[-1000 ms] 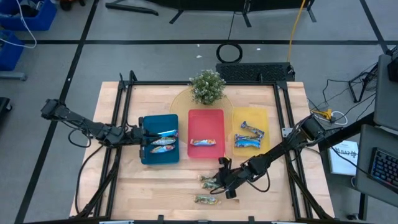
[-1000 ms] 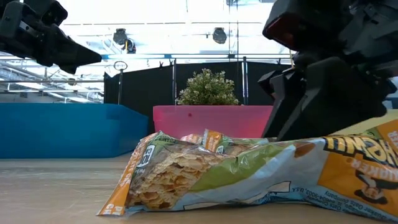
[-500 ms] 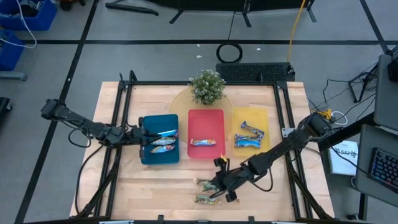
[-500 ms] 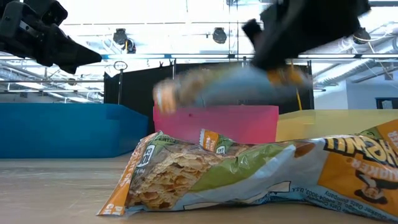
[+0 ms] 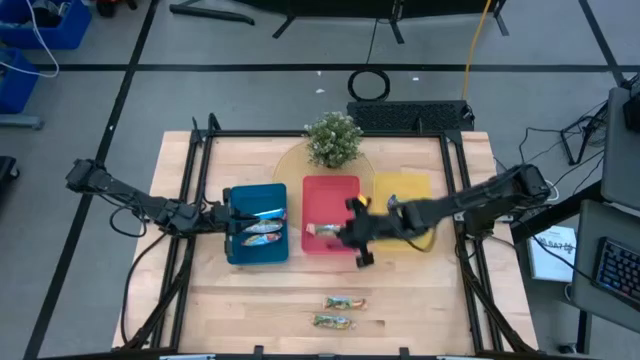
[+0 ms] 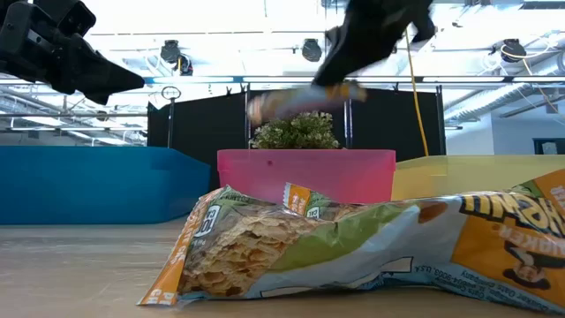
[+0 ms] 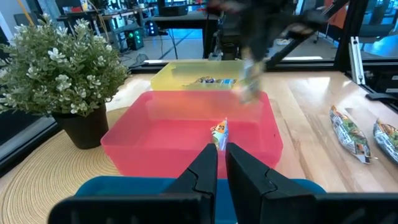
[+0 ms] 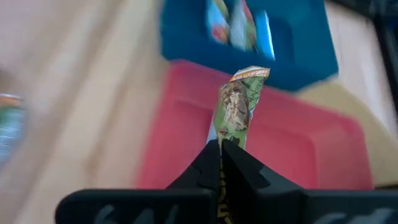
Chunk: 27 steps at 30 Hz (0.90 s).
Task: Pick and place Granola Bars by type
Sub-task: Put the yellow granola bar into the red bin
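My right gripper (image 5: pixel 352 238) hangs above the red tray (image 5: pixel 330 190), shut on a tan-and-green granola bar (image 8: pixel 238 102) with an orange end. That bar shows as a blur in the low view (image 6: pixel 300 99). One bar (image 7: pixel 219 132) lies in the red tray. The blue tray (image 5: pixel 258 238) holds several bars (image 5: pixel 263 227), and more bars (image 7: pixel 214 79) lie in the yellow tray (image 5: pixel 402 185). Two tan bars (image 5: pixel 343 302) (image 5: pixel 332 321) lie flat on the table near its front edge. My left gripper (image 5: pixel 232 225) waits at the blue tray's left rim, slightly open and holding nothing. My right gripper pinches one end of the bar (image 8: pixel 225 138) between its two fingers. The fingers slant down toward the table's left, and the bar sticks out ahead of them, along their line. It is lifted clear, above the red tray.
A potted plant (image 5: pixel 333 138) stands on a round mat behind the trays. My right arm (image 5: pixel 450 208) stretches across the yellow tray. Bare wood lies left and right of the two loose bars. A black frame rail (image 5: pixel 470 280) runs along the table's right side.
My right gripper has taken a bar off the table near the front edge, risen with it and swung toward the far edge, over the red tray. The bar is now lifted clear. The two other loose bars stay on the table.
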Available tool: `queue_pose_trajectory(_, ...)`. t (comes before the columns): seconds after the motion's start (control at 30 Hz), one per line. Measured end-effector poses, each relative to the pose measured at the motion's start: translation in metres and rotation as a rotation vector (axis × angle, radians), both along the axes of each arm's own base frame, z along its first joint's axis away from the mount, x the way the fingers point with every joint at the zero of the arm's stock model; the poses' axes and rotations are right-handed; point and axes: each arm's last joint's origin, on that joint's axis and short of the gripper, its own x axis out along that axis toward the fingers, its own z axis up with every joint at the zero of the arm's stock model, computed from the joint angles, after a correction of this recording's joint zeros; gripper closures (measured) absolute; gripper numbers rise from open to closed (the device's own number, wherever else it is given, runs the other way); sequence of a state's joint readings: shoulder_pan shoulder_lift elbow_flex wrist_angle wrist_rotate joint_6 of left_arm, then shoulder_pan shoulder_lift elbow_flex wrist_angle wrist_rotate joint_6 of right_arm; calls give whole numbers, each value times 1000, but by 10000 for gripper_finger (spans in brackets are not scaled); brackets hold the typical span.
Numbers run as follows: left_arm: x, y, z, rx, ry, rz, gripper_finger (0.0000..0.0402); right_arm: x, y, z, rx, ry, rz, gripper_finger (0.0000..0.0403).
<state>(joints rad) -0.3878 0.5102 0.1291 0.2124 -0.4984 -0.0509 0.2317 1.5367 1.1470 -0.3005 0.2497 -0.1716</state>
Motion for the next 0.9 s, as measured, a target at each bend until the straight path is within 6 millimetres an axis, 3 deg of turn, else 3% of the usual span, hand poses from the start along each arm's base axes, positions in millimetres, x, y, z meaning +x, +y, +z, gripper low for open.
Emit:
queue_pose_trajectory(0.13, 0, 0, 0, 1, 1, 0, 360, 9, -42, -27, 31, 47, -67, 398)
queue_pose_trajectory(0.27, 0, 0, 0, 4, 3, 0, 360, 15, -71, -59, 69, 109, -101, 400)
queue_pose_trajectory(0.43, 0, 0, -1, 15, 9, -2, 360, 25, -83, -90, 129, 168, -98, 400)
queue_pose_trajectory(0.53, 0, 0, -1, 18, 10, -3, 360, 27, -83, -97, 131, 175, -130, 396)
queue_pose_trajectory(0.7, 0, 0, -1, 19, 11, -3, 360, 23, -85, -85, 70, 151, -193, 349)
queue_pose_trajectory(0.9, 0, 0, -1, 19, 12, -3, 360, 3, -82, -31, 71, 21, -203, 279)
